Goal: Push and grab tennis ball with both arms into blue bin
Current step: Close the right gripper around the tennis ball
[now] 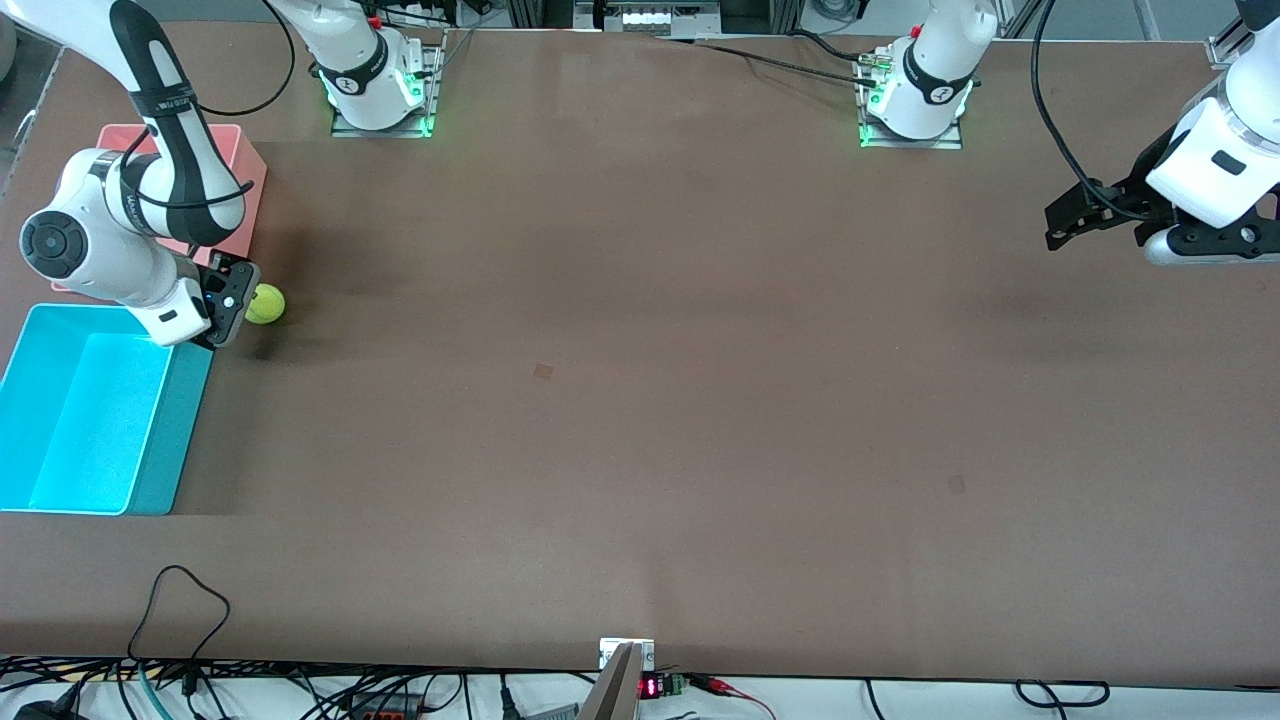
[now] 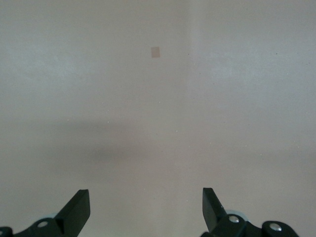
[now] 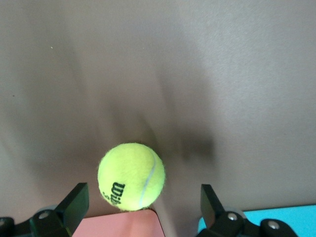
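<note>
The yellow-green tennis ball [image 1: 265,303] [image 3: 131,175] lies on the brown table, just off the corners of the blue bin [image 1: 60,420] [image 3: 276,215] and the pink bin. My right gripper [image 1: 240,302] [image 3: 143,197] is low beside the ball and open. The ball sits just ahead of the black fingertips [image 3: 78,196], between their lines, and touches neither. My left gripper [image 1: 1072,220] [image 2: 145,200] hangs open over bare table at the left arm's end, with nothing between its fingers.
A pink bin [image 1: 235,150] [image 3: 123,226] stands farther from the front camera than the blue bin, partly covered by the right arm. A small darker patch [image 1: 543,371] [image 2: 155,52] marks the tabletop. Cables run along the table's near edge [image 1: 180,600].
</note>
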Motion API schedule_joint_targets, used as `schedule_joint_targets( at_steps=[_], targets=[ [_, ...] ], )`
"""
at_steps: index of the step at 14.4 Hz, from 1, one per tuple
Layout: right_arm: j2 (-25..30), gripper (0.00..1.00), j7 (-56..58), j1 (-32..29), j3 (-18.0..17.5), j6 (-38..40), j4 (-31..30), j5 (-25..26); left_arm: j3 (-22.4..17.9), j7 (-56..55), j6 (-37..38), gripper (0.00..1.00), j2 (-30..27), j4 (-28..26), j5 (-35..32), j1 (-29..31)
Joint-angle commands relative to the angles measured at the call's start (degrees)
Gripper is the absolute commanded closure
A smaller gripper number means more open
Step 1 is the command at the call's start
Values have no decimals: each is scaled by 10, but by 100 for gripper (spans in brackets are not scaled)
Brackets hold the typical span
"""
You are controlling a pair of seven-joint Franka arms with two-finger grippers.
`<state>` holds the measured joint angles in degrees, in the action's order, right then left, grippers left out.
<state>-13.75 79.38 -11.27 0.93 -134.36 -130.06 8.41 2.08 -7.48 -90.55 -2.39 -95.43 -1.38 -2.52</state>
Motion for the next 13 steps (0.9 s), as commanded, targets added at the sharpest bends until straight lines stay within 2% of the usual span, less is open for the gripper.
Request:
schedule_joint_targets(
  at_steps=[1, 9, 13],
  targets=[
    [7, 0, 9, -14, -6, -55, -45, 9, 1, 20, 13, 0, 13, 24, 15, 12],
    [-2, 0, 11, -20, -6, -84, -57, 10, 7, 39, 17, 0, 16, 32, 2, 7],
    [-19, 0, 11, -26, -6, -104, -57, 10, 6, 91, 19, 0, 15, 33, 2, 11]
  ],
)
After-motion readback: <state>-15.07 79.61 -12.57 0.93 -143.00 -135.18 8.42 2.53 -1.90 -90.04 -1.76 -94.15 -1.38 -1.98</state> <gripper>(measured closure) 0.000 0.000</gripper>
